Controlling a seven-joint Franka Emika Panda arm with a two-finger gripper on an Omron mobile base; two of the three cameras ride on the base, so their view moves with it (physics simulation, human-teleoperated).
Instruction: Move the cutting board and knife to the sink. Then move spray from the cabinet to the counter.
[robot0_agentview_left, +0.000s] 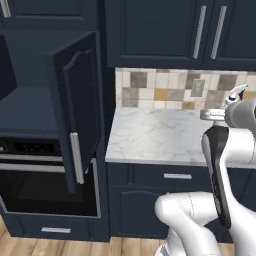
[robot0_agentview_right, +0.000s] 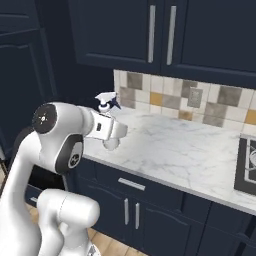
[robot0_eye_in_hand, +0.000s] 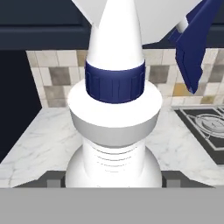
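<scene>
The pincer (robot0_eye_in_hand: 112, 177) is clamped on the spray (robot0_eye_in_hand: 113, 127), its tips (robot0_eye_in_hand: 51, 178) pressing the bottle's lower body from both sides. The bottle stands upright in the grip, nozzle up, over the marble desk (robot0_agentview_right: 185, 150) near its left end, so setting it down looks like a plain lowering. The cabinet (robot0_agentview_left: 75, 110) door stands open, well apart on the left.

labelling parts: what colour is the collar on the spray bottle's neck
Dark navy blue collar on the white spray bottle, clearest in the hand view.
</scene>
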